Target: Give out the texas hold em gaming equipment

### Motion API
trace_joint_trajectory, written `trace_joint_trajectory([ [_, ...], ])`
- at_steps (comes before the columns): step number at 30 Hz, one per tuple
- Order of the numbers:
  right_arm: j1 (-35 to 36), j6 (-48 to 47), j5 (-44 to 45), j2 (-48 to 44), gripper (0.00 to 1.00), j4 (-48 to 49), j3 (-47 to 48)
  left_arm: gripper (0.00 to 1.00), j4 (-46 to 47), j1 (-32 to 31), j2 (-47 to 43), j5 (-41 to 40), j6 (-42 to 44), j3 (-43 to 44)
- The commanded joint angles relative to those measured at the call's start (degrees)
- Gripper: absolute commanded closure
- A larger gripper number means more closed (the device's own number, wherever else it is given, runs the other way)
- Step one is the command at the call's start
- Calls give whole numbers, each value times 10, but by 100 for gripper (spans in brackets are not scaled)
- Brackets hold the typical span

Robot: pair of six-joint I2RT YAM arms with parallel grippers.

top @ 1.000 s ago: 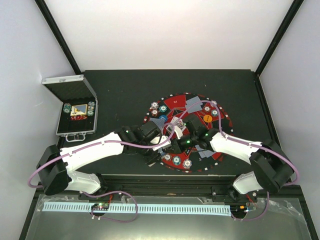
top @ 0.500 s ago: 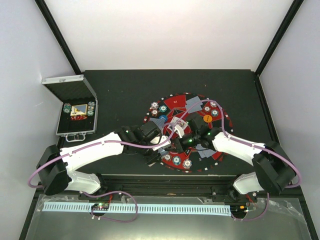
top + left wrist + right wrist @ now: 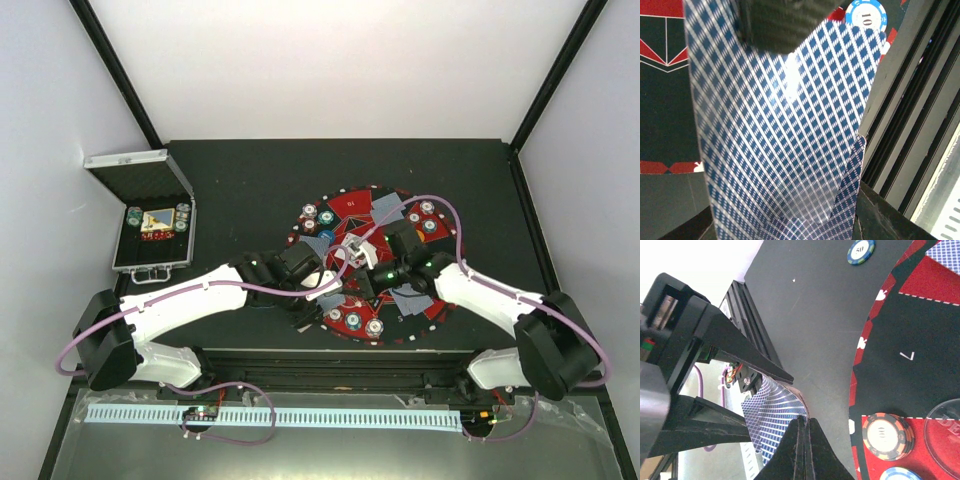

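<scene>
My left gripper (image 3: 332,278) is shut on a small pack of blue-diamond backed playing cards (image 3: 780,140), which bend and fill the left wrist view. My right gripper (image 3: 357,268) meets it over the left half of the round mat (image 3: 345,205) and is shut on the edge of one card (image 3: 772,412) of that pack. The pale face of the card (image 3: 352,247) shows from above. Chip stacks (image 3: 318,216) sit on the mat's far left, far right (image 3: 426,216) and near edge (image 3: 356,320). More cards (image 3: 385,207) lie on the mat, beside a blue button (image 3: 327,237).
The open silver case (image 3: 152,235) with chips in it stands at the left. In the right wrist view, a red-and-grey chip stack (image 3: 887,436) and a clear disc (image 3: 946,430) lie on the mat, and a teal chip (image 3: 861,251) lies on the black table. The table's rail (image 3: 920,125) runs just beside the cards.
My right gripper has moved a little away from the near edge, drawing the card with it. The right arm's elbow swung outward. The left arm has stayed still.
</scene>
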Motion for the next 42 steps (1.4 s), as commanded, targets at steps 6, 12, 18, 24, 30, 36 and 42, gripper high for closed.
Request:
trace_joint_trajectory([
  [6,-42,-18,23,-64,99,-35,-15,50,2,-1,0,-1,3,8],
  [12,-93,-25,61,-129,99,-70,-23,50,0,0,3,-7,2,9],
  [18,-109,-40,146,-157,99,-110,-3,50,-3,3,-1,-14,1,10],
  [24,-109,-53,303,-154,99,-162,33,50,-3,6,-5,-16,0,10],
  [30,-102,-72,570,-103,99,-207,91,50,-4,8,-6,-16,0,11],
  [36,-63,-103,762,-10,99,-223,154,50,-5,11,-12,-18,-1,11],
  [42,-10,-139,849,95,99,-212,188,50,-4,13,-16,-18,-2,9],
])
